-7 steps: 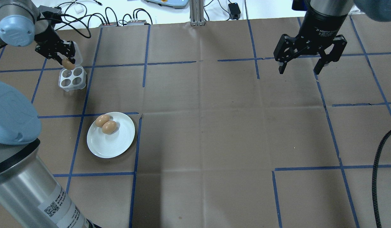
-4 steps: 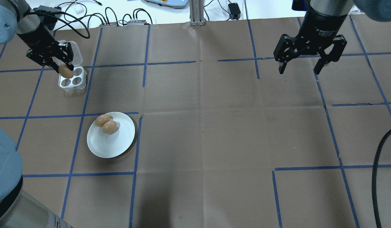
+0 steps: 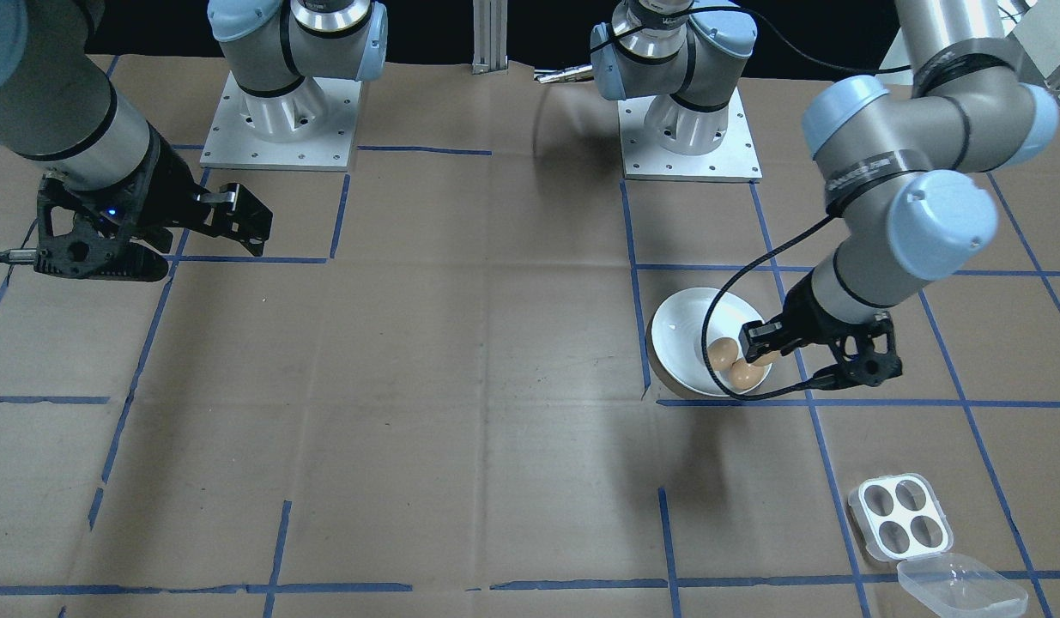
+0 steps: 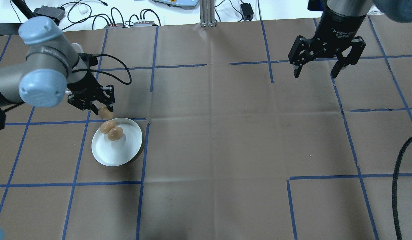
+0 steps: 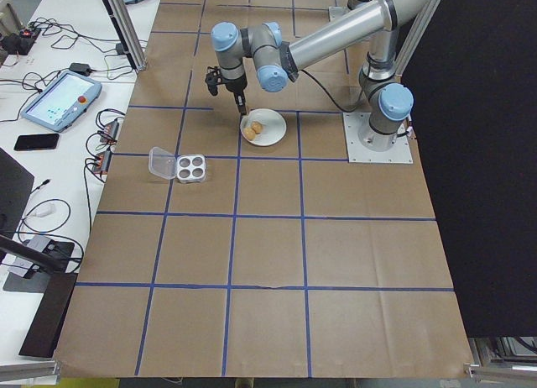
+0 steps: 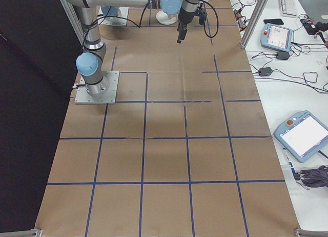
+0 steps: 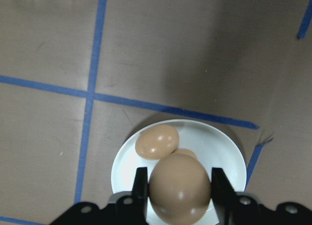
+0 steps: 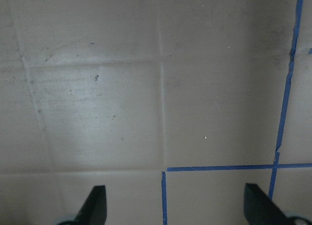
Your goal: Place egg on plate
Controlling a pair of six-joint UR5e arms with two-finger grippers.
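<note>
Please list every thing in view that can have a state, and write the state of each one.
left gripper: shut on held egg
held egg: gripped above the plate
plate: holds two eggs
two eggs: lying touching
egg tray: lid open, four holes empty
right gripper: open, empty

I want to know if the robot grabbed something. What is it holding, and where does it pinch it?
The left tool holds a brown egg, pinched on its two sides, above the plate. The right tool holds nothing.

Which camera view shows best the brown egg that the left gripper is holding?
The left wrist view: the held brown egg fills the space between both fingers. Overhead, it is small; front-facing, the gripper hides most of it; side views show almost nothing.
</note>
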